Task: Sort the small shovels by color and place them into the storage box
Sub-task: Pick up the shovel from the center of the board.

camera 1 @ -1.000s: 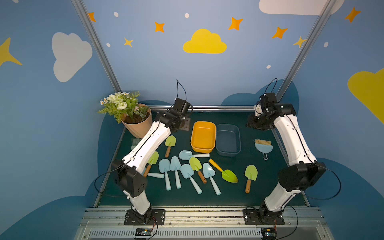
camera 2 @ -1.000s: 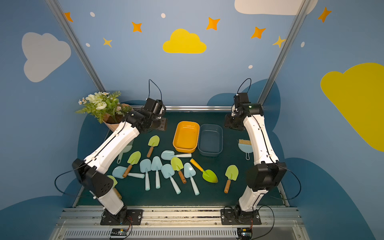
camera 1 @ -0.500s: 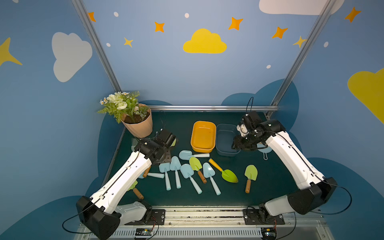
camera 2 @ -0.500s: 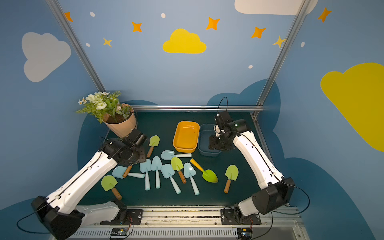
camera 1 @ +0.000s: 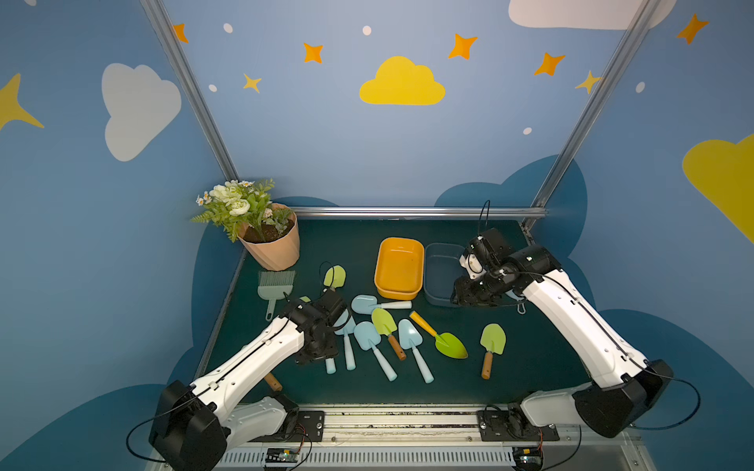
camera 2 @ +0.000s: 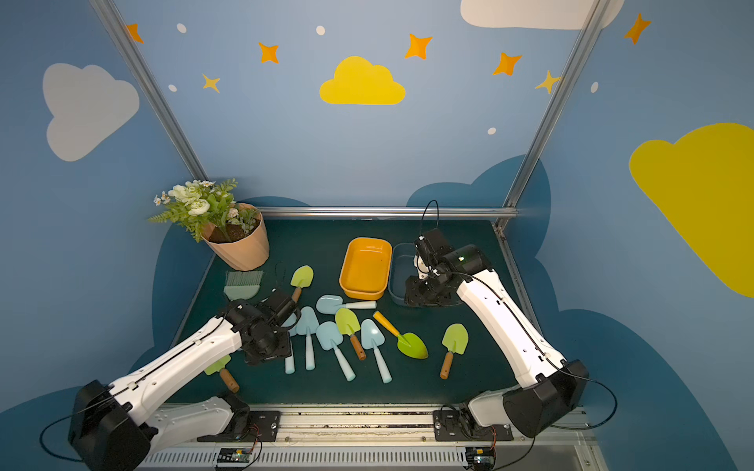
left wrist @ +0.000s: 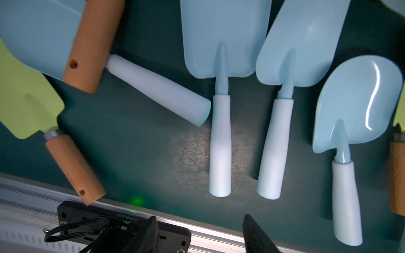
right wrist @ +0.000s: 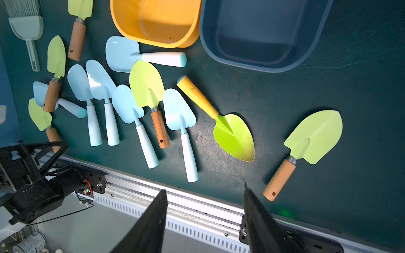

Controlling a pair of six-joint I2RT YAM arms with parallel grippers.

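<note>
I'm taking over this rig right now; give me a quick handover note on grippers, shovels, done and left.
The left gripper is open and empty above the light blue shovels.
The right gripper is open and empty by the dark blue box.
Those and the green shovels all lie on the table; the orange box and dark blue box are empty.
Done: nothing. Left: every shovel.
</note>
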